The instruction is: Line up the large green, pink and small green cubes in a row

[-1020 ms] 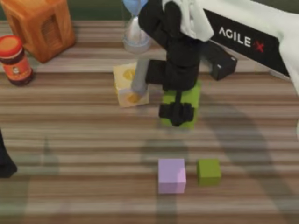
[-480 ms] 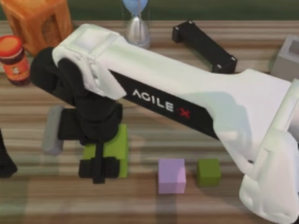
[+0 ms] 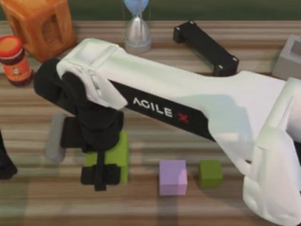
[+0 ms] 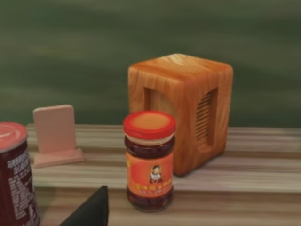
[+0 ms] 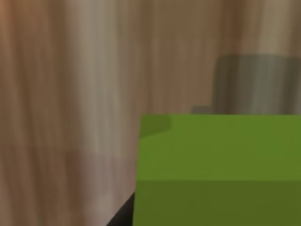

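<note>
The large green cube (image 3: pixel 120 153) sits front left of centre, my right gripper (image 3: pixel 100 175) shut on it from above; its black fingers (image 3: pixel 96 176) cover the cube's near side. The same cube (image 5: pixel 221 165) fills the right wrist view over the striped wood. I cannot tell whether it touches the table. To its right stands the pink cube (image 3: pixel 172 177), a gap apart from the large one. Just right of the pink one is the small green cube (image 3: pixel 209 173). My left arm (image 3: pixel 4 165) is parked at the left edge, one dark finger (image 4: pixel 89 212) showing in its wrist view.
An orange wooden box (image 3: pixel 40 23) and a red-lidded jar (image 3: pixel 14 59) stand at the back left. An hourglass (image 3: pixel 138 33), a black bar (image 3: pixel 204 47) and a grey block (image 3: pixel 289 59) line the back. My right arm (image 3: pixel 188 108) spans the table's middle.
My right gripper carried the large green cube from the middle to the front left, then eased it slightly nearer the front edge. The pink and small green cubes stayed put.
</note>
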Tool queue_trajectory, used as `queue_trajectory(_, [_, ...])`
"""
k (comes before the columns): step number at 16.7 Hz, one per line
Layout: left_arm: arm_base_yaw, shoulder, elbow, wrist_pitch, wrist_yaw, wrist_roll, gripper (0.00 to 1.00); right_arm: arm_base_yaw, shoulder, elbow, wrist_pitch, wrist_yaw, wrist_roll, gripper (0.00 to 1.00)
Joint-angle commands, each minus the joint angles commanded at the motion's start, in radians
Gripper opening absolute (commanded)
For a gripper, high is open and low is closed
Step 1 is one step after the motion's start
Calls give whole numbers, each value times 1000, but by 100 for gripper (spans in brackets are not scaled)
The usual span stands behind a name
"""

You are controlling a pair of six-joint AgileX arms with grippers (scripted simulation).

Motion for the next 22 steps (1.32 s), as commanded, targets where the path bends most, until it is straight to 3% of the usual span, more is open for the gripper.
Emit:
queue_trajectory(5, [0,0,0,0,0,0,100,2,-3,-178,166,-1,-1,0])
queue_trajectory(10, [0,0,0,0,0,0,100,4,-3,-199,187,0,-2,0])
queue_trajectory(22, [0,0,0,0,0,0,100,4,-3,-199,187,0,-2,90])
